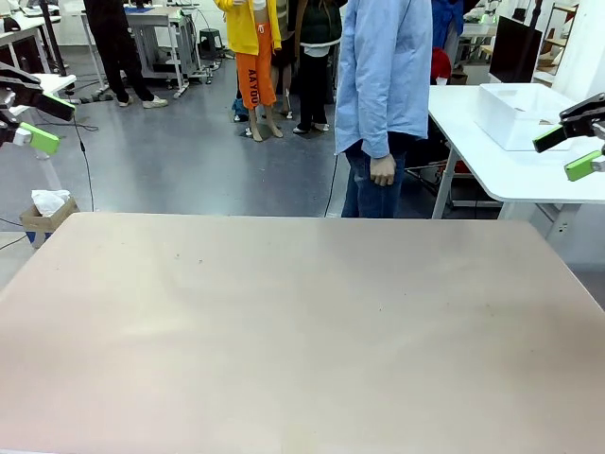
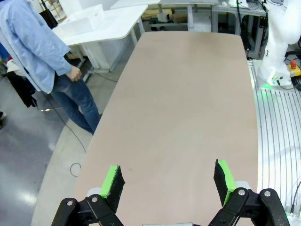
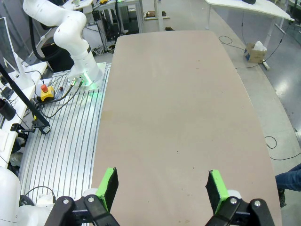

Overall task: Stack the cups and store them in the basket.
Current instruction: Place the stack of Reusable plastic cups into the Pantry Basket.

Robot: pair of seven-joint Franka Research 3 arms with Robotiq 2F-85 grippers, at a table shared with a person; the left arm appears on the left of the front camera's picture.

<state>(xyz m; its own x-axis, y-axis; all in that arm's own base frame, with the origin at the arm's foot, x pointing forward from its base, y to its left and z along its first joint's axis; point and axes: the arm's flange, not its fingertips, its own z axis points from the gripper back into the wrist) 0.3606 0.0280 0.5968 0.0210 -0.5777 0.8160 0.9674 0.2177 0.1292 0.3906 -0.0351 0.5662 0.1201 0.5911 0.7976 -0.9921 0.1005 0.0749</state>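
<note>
A: Right, starting with the bench. Its tan top lies bare from the near edge to the far edge. Where are the cups?

B: None on the bench, and I can't find one elsewhere. A white bin sits on the white table beyond the bench's far right corner; probably the basket, well apart from the bench.

A: Claws?

B: Left claw hangs above the bench's left end, fingers spread wide, nothing between the green pads. Right claw is above the bench's right end, also wide and empty. In the front view, both sit out at the bench's side edges, left claw and right claw.

A: The person?

B: Standing just beyond the bench's far edge, blue shirt, one hand hanging loose and holding nothing.

A: Risks?

B: Judgement only: no stacking can begin until cups reach the bench. If the person sets them down while a claw descends, hand and arm could meet. And if that bin stays off the bench, it may lie out of reach.
</note>
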